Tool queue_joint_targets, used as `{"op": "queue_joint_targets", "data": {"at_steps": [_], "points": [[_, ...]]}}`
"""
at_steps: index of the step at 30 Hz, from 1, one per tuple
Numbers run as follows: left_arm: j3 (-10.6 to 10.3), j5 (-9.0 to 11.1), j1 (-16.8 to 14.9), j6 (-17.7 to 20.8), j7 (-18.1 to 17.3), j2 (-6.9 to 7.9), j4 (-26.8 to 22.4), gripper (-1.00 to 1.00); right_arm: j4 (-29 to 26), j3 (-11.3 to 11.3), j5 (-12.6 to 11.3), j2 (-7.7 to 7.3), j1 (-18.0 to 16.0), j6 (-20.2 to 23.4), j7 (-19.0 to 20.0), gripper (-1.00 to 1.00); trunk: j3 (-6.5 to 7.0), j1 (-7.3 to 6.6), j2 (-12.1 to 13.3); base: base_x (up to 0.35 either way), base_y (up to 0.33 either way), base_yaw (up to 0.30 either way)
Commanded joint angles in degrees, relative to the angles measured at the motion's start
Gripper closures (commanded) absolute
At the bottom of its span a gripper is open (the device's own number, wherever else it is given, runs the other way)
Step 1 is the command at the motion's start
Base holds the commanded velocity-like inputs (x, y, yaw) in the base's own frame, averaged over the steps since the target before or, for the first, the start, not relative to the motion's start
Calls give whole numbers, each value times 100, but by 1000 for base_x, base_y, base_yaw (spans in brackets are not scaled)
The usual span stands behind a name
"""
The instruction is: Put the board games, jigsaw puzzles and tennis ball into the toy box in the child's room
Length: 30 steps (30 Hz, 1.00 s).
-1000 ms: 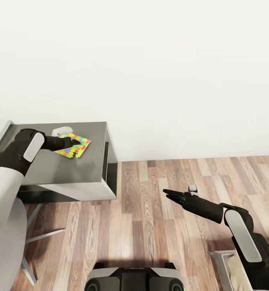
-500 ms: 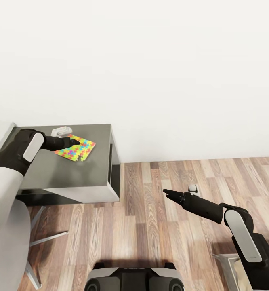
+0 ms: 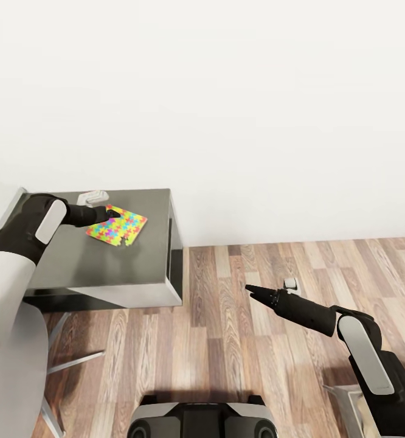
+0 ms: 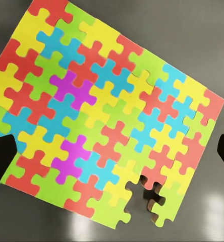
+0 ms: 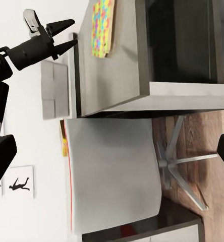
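A multicoloured jigsaw puzzle (image 3: 118,227) lies flat on the dark grey table (image 3: 99,264), near its far right corner. One piece is missing near a corner of the jigsaw puzzle (image 4: 102,116). My left gripper (image 3: 112,213) hangs open just above the puzzle's far left part, holding nothing. From the right wrist view, the left gripper (image 5: 61,34) shows its two fingers spread, with the puzzle (image 5: 102,27) beyond it. My right gripper (image 3: 252,288) is open and empty, held over the wood floor to the right of the table.
The small pale grey block (image 3: 93,196) at my left gripper is its camera. A white swivel chair (image 3: 20,347) stands at the table's near left. A white wall runs behind. A pale grey-rimmed thing (image 3: 348,404) shows at the lower right corner.
The whole picture has shifted, so the table and puzzle sit further right and lower in view. My left gripper now stands nearer the puzzle's far left edge. The right arm holds its pose.
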Motion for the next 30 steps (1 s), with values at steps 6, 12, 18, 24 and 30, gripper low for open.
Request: {"op": "queue_joint_targets", "data": {"at_steps": [6, 12, 18, 24, 30], "points": [[-17, -63, -5, -2, -32, 12, 0, -100, -3, -7, 31, 1, -4, 26, 36, -100, -7, 4, -9, 26, 23, 0], [-12, -70, -5, -3, 3, 14, -2, -100, -4, -7, 31, 1, -4, 26, 36, -100, -7, 4, -9, 4, 4, 0], [1, -91, -5, -4, 251, 33, 4, -100, -6, -7, 31, 1, -4, 26, 36, -100, -7, 4, -9, 0, 0, 0], [-7, -95, -5, -156, 427, 46, 5, -100, -9, -7, 31, 1, -4, 26, 36, -100, -7, 4, -9, 0, 0, 0], [-38, -99, -5, -233, 477, 39, 5, -100, -10, -7, 31, 1, -4, 26, 36, -100, -7, 4, -9, 2, 0, 0]]}}
